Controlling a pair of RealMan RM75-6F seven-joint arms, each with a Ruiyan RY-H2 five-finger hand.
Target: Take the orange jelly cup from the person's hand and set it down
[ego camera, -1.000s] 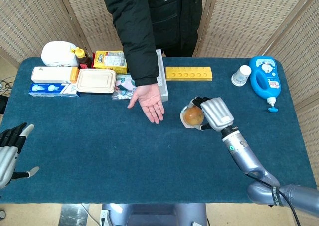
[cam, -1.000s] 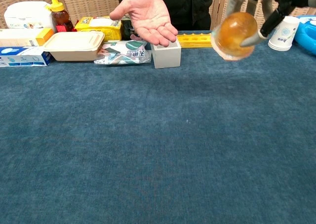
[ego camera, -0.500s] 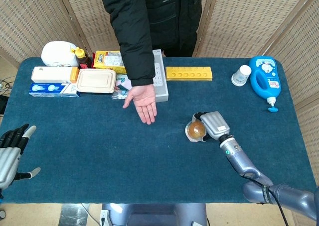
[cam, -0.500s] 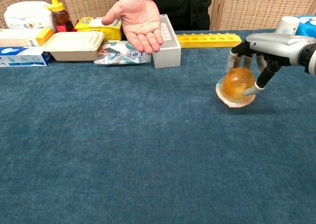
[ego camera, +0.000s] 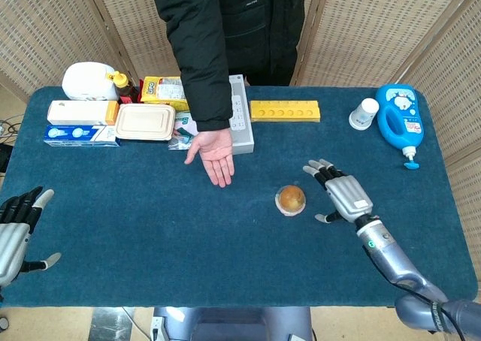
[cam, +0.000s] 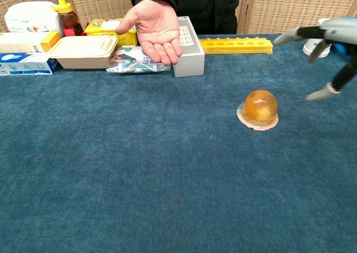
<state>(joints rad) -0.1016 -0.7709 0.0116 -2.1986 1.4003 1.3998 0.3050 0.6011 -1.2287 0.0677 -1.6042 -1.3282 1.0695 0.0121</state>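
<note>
The orange jelly cup [ego camera: 291, 200] [cam: 259, 108] rests upside down on the blue table, dome up, with nothing touching it. My right hand [ego camera: 343, 194] [cam: 326, 47] hovers just right of the cup, fingers spread and empty. The person's hand [ego camera: 214, 152] [cam: 153, 25] stays palm up and empty over the table's far middle. My left hand [ego camera: 16, 232] hangs at the table's near left corner, fingers apart, holding nothing; the chest view does not show it.
Along the far edge lie a grey box [ego camera: 240, 123], a yellow holed block [ego camera: 285, 111], a lidded food tray [ego camera: 144, 122], snack packs [ego camera: 165, 90] and boxes [ego camera: 79, 114]. A white cup [ego camera: 364, 113] and blue detergent bottle [ego camera: 400, 121] stand far right.
My right hand lowered the jelly cup onto the table, let go of it and drew back to the right with fingers spread. The person's hand stayed about where it was.
</note>
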